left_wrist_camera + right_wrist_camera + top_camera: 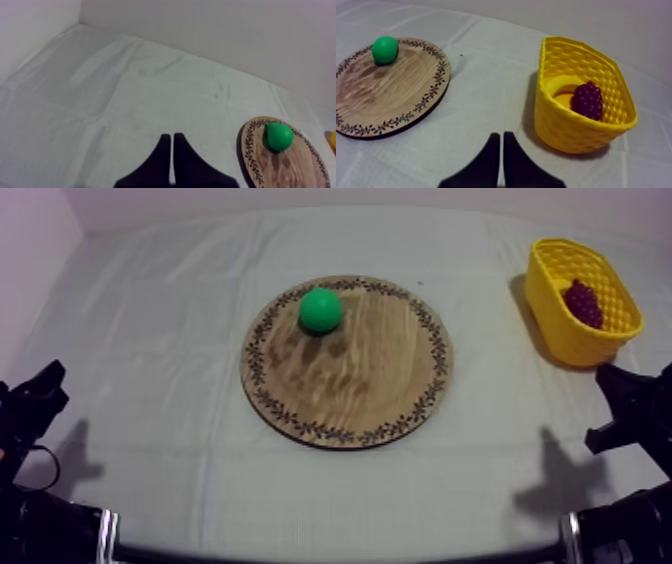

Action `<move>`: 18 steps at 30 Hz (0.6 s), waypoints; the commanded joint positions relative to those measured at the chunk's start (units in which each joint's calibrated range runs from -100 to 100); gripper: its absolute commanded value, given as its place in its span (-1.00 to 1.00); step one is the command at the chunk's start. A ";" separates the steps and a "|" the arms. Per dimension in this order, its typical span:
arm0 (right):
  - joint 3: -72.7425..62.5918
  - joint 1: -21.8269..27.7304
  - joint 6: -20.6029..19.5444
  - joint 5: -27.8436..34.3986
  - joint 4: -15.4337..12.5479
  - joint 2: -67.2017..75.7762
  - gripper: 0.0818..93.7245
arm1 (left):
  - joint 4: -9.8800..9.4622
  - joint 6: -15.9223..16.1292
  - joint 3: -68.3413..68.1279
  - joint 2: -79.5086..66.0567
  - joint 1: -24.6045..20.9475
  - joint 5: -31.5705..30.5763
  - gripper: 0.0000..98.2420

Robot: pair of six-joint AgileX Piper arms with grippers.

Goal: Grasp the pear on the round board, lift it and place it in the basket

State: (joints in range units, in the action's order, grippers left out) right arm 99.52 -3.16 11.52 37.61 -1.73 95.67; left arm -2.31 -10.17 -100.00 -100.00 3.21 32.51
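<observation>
A green pear (320,310) lies on the far part of the round wooden board (370,388) with a patterned rim, in the middle of the table. The pear (278,136) also shows on the board (295,170) in the left wrist view, and the pear (385,49) on the board (391,100) in the right wrist view. The yellow basket (560,328) stands at the far right with a bunch of grapes (583,303) inside. My left gripper (40,393) hovers well above the table at the left, my right gripper (625,403) likewise at the right. Both are shut on nothing, fingers (172,160) and fingers (501,155) together as a wedge.
The grey-white cloth (150,338) covers the table between the arms and the board. The basket (571,125) with the grapes (587,100) sits close ahead of my right gripper. A wall rises behind the table's far edge.
</observation>
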 commanded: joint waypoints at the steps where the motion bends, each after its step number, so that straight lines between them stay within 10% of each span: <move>1: 0.03 0.02 -0.02 -0.03 0.00 0.00 -0.99 | -0.01 -0.01 0.00 0.00 0.02 -0.01 -1.00; 18: 0.03 0.02 -0.19 -0.03 0.00 0.00 -0.98 | -0.01 -0.01 0.00 0.00 0.02 -0.01 -1.00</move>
State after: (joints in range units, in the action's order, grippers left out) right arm 99.52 -3.16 11.21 37.61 -1.73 95.67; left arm -2.31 -10.17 -100.00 -100.00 3.21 32.51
